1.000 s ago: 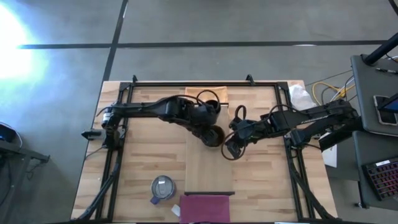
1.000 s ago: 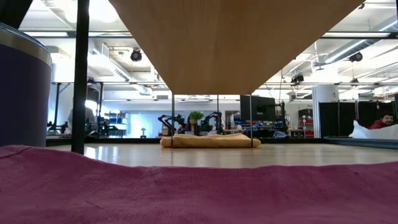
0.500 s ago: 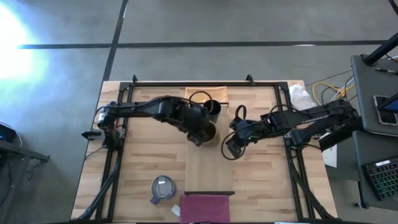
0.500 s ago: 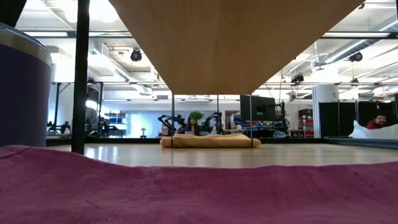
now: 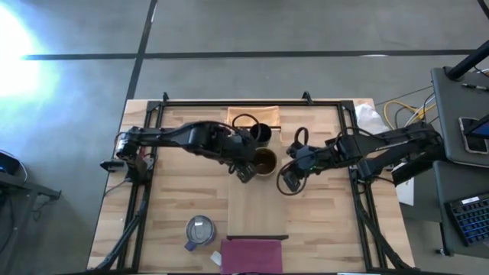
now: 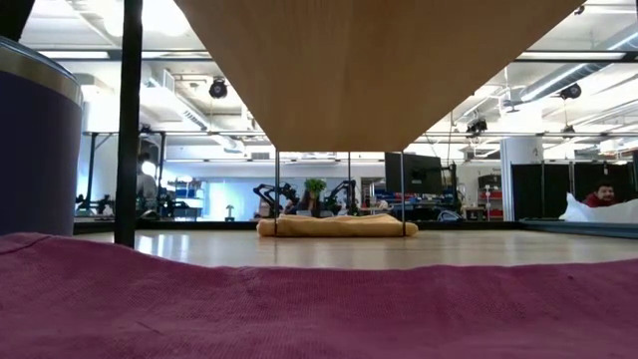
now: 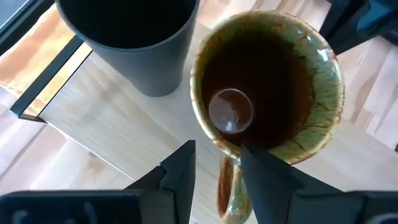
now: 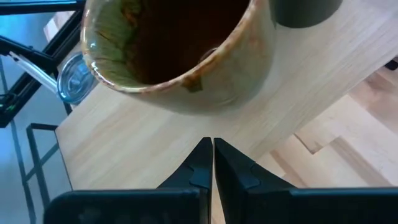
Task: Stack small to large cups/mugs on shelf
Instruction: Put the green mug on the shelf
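The brown mug (image 5: 263, 161) stands upright on the light-wood shelf (image 5: 257, 206), just near of the small dark cup (image 5: 260, 133), which also stands on the shelf. The grey-blue mug (image 5: 199, 229) stands on the table, left of the shelf. My left gripper (image 5: 244, 169) is at the brown mug's left-near side, slightly open, with its fingers on either side of the mug's handle (image 7: 229, 186). My right gripper (image 5: 290, 180) is shut and empty at the shelf's right edge, right of the brown mug (image 8: 174, 50). My left gripper (image 7: 216, 149) has the brown mug's handle between its two fingers. A gap shows between one finger (image 7: 180, 171) and the handle. I cannot tell whether the other finger (image 7: 264, 177) touches it. The mug stands upright on the shelf.
A magenta cloth (image 5: 252, 256) lies at the shelf's near end and fills the bottom of the low view (image 6: 319, 299). In that view the shelf's underside (image 6: 369, 60) is overhead and the grey-blue mug (image 6: 35, 140) is at the left. Black frame rails (image 5: 141, 191) run along both table sides.
My left gripper has moved a little and is still at the brown mug. The mug, which was hidden under it, now shows whole and upright on the shelf beside the dark cup.
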### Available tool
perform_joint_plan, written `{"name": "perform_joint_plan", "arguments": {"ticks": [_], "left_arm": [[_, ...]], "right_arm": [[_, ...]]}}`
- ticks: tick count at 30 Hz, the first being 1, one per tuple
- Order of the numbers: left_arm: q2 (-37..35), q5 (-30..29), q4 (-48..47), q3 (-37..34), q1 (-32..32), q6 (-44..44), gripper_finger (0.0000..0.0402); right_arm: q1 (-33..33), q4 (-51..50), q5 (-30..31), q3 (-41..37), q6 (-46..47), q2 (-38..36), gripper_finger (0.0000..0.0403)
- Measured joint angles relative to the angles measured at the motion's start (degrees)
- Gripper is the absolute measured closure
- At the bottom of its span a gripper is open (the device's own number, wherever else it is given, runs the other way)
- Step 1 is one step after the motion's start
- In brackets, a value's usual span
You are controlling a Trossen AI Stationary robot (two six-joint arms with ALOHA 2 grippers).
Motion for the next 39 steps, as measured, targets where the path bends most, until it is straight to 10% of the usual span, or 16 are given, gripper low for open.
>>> {"name": "perform_joint_plan", "arguments": {"ticks": [39], "left_arm": [[-1.60, -1.01, 1.38, -9.91, -7.52, -10.79, 0.0289]], "right_arm": [[-7.74, 3.32, 8.36, 0.09, -7.96, 0.03, 0.0394]]}}
